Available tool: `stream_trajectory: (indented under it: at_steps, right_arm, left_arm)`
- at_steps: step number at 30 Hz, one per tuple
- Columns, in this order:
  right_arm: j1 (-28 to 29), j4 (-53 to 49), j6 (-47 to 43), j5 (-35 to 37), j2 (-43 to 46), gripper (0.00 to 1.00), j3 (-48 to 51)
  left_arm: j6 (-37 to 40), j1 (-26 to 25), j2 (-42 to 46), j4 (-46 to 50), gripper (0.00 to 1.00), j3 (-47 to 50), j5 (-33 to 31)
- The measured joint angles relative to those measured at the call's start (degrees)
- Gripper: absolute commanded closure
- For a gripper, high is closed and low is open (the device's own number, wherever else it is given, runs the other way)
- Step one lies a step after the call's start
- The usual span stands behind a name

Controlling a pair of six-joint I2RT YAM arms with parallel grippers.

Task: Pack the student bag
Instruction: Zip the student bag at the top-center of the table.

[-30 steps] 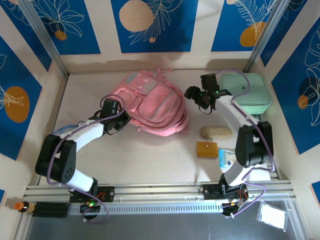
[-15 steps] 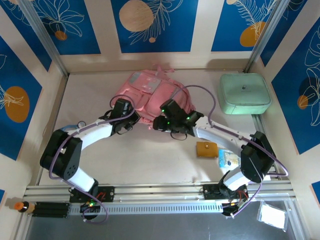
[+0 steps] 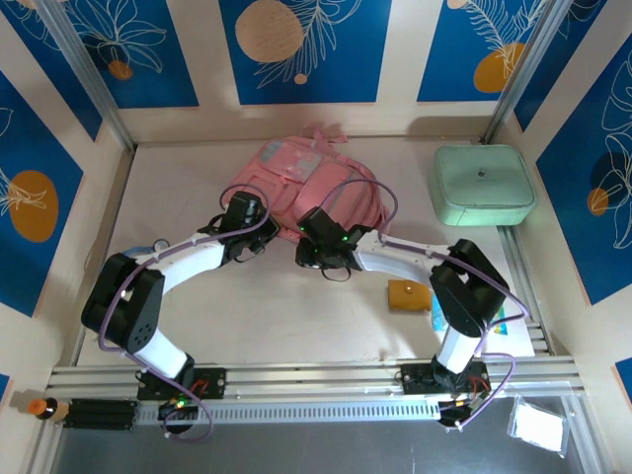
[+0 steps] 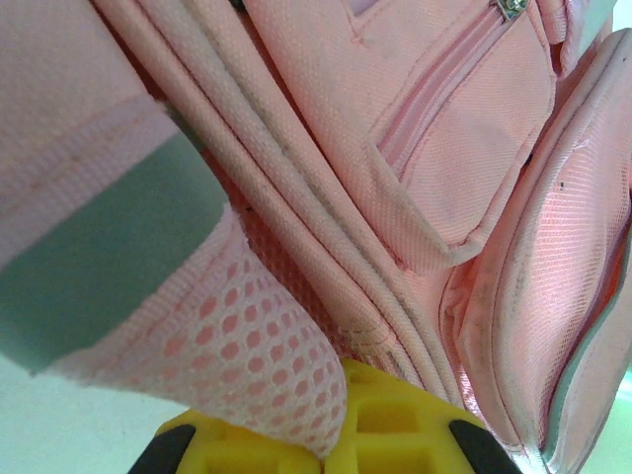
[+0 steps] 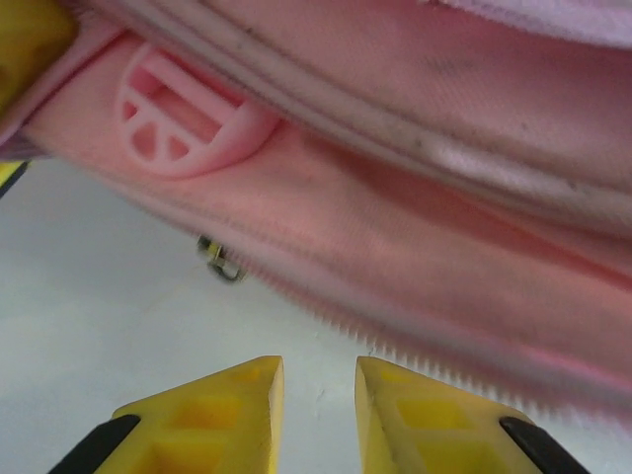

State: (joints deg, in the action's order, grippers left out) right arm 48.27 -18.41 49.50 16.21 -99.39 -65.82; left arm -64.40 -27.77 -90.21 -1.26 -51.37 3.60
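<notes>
Swung over from mint-green case (image 3: 482,183), right pincer (image 5: 319,370) is now held at the student bag (image 5: 395,197) near edge, fingers narrowly parted, nothing gripped, zip pull (image 5: 222,262) close by. Bag mesh is clamped by left pincer (image 4: 341,430). Overhead, bag is laid mid-desk (image 3: 296,316); contents cannot be told.

- We saw a pink bag (image 3: 301,183); its mesh (image 4: 267,346) was pink with a honeycomb of holes, edged by a grey-green band (image 4: 99,257).
- The case (image 3: 482,184) was mint green.
- The pouch (image 3: 408,293) was mustard brown.
- The walls (image 3: 301,49) carried blue panels with white line-drawn leaves and orange or tan discs, between cream strips.
- We found the table (image 3: 276,306) off-white.
- The arms (image 3: 188,262) were white with black joints, their cables (image 3: 361,182) purple.
- The right fingers (image 5: 207,405) were yellow with black bases.
</notes>
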Motion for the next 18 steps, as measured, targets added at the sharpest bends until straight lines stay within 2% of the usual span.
stream_trajectory:
  at_steps: [3,11,18]
  right_arm:
    - [-0.31,0.0,-0.59,1.77,-2.08,0.72,-1.77]
    - [-1.16,-0.52,-3.15,3.78,-4.44,0.53,-5.73]
    - [-1.16,-0.94,-4.13,3.96,-5.6,0.47,-7.15]
  left_arm:
    - [0.24,0.0,0.0,0.09,1.0,-0.04,0.02]
    - [0.39,0.0,0.0,0.13,1.0,-0.68,0.24]
    - [0.39,0.0,0.0,-0.02,1.0,-0.87,0.28]
